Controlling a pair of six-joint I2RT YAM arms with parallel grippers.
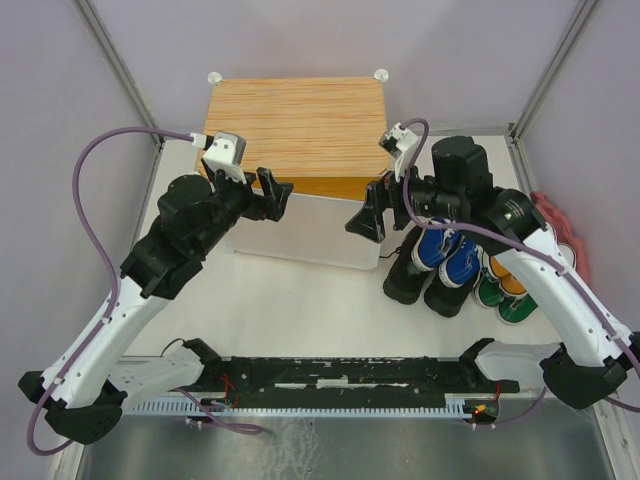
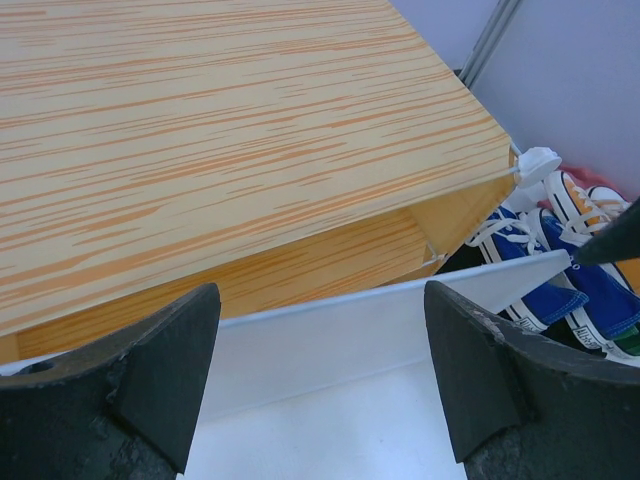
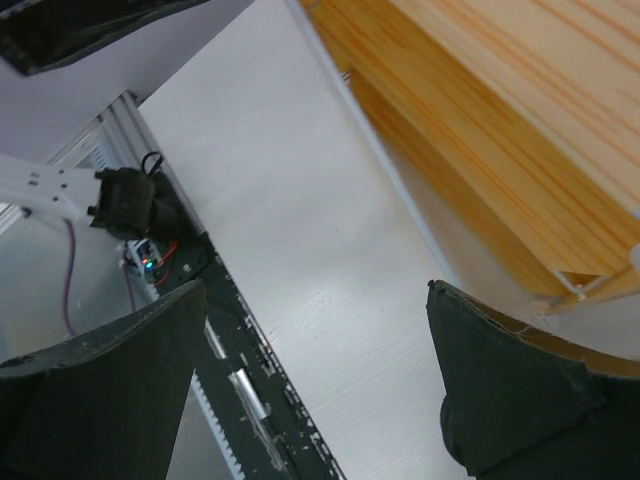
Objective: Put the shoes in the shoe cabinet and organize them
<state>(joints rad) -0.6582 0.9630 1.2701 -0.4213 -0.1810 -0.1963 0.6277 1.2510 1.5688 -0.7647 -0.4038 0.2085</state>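
While both sets of jaws gape empty, the door lies just ahead of the left set; a crooked pinch could shove the cabinet.

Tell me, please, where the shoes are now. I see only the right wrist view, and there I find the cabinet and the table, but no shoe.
Observer: The shoes stand in a group on the table, right of the shoe cabinet, partly under the right arm.
Operator: Does the left gripper hold something?
Observer: No. The left gripper is open and empty, at the cabinet's front edge.
Operator: Is any shoe inside?
Observer: In the left wrist view the door leans outward at its top, and the inner wood surface that shows is bare.
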